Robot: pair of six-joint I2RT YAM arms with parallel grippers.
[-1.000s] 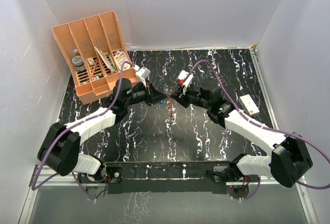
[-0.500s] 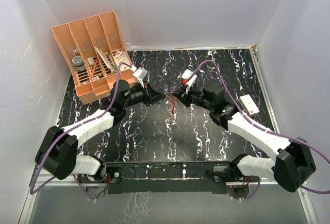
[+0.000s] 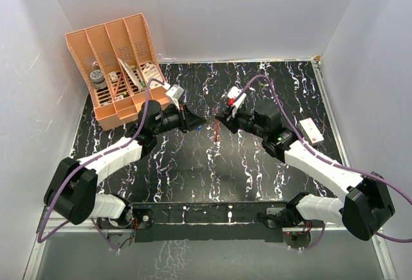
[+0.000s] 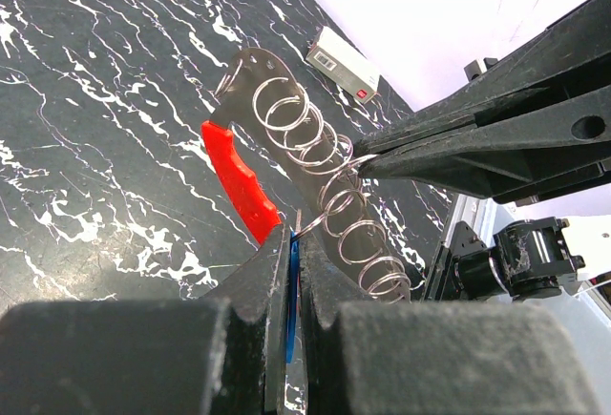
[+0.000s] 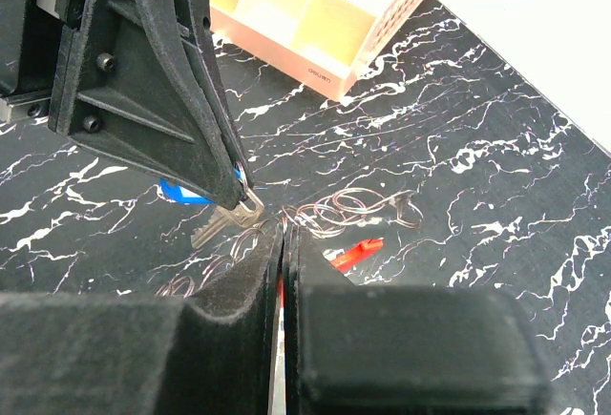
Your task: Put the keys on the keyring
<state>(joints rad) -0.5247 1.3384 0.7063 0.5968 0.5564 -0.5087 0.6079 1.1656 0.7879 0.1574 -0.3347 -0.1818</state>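
The key's bright blue head is pinched edge-on in my shut left gripper. In the right wrist view, the key's silver blade sticks out below that gripper. The keyring hangs just ahead, one side red and one pale metal, with several thin wire rings strung along it. My right gripper is shut on the keyring, with red and silver showing between its jaws. From above, both grippers meet tip to tip over the table's middle, left and right, and the keyring dangles below them.
An orange divided organizer with small items stands at the back left, close behind the left arm. A small white box lies on the black marbled table beside the right forearm. White walls enclose the table.
Over the last second both wrists drew slightly apart and turned a little, and the keyring swung with the right gripper. Both grips stayed shut.
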